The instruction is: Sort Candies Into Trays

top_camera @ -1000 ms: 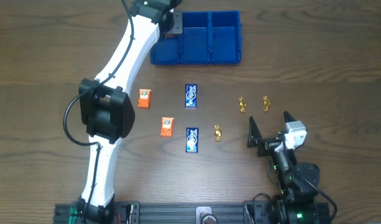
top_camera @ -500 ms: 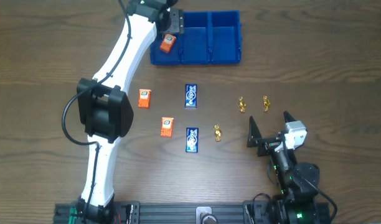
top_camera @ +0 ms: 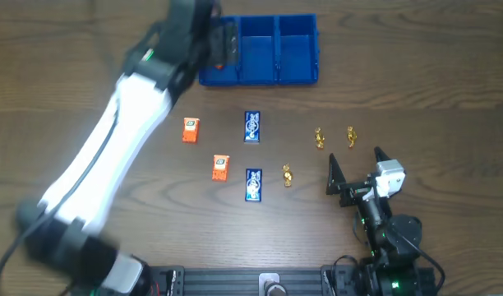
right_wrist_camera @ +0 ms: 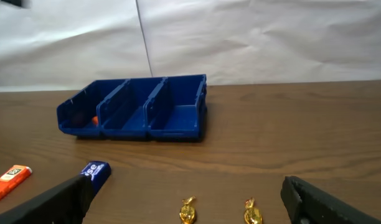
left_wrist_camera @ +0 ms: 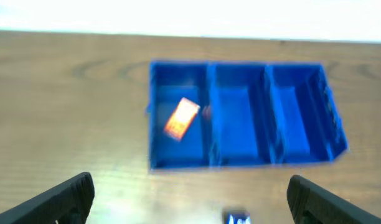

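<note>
Judging by looks, the orange packet point(top_camera: 191, 130) and blue packet point(top_camera: 252, 127) mid-frame on the surface point(top_camera: 416, 99) are light, stiff boxes, best pinched across their narrow sides; the gold sweets point(top_camera: 319, 138) are probably slick and crinkly. Left wrist view shows plainly a boxed candy point(left_wrist_camera: 181, 118) inside the tray point(left_wrist_camera: 240, 160), in its top-view left bin, which the left arm point(top_camera: 128, 107) half covers from above. Left pincer point(left_wrist_camera: 190, 186) stands apart, empty; right pincer point(top_camera: 354, 164) too, lower right

My left arm point(top_camera: 112, 156) slants over the left of the table point(top_camera: 449, 90) up to the blue tray point(top_camera: 297, 80), blocking that lane. The tray's middle and right compartments lie bare; an orange candy point(left_wrist_camera: 181, 118) sits in the left one. Three gold candies point(top_camera: 319, 138) stand near my wide-spread right gripper point(top_camera: 356, 164); the wood to their right is open.
</note>
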